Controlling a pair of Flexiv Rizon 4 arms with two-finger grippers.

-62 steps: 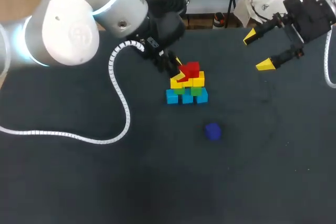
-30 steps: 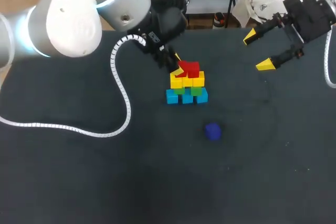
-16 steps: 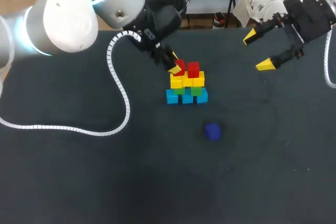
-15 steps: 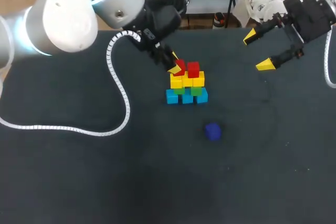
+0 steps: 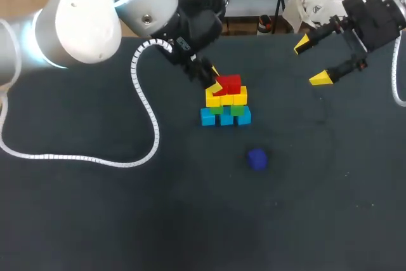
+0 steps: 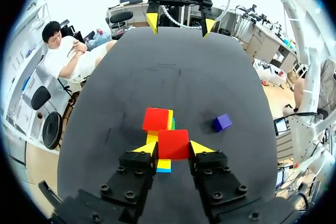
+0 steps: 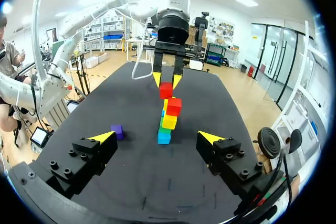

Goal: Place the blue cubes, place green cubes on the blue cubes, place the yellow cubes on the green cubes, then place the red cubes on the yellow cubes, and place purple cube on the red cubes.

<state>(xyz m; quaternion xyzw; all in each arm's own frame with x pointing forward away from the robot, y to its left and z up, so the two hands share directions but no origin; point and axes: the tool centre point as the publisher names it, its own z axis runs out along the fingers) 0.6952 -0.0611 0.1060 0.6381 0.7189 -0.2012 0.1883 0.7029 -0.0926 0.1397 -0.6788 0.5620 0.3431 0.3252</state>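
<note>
2 red cubes (image 5: pixel 229 84) are above 3 blue cubes (image 5: pixel 226 118), 1 purple cube (image 5: pixel 257 158) apart.

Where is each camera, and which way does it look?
Head view: fixed above and behind the robot, looking down on the table; both arms come in, left gripper at the cube stack, right gripper off to the side.
Left wrist view: on the left wrist, looking past its own yellow tips at the red cube between them.
Right wrist view: on the right wrist, facing the cube stack; its open yellow tips show.
Both wrist views share the cube stack and purple cube, from opposite sides.
</note>
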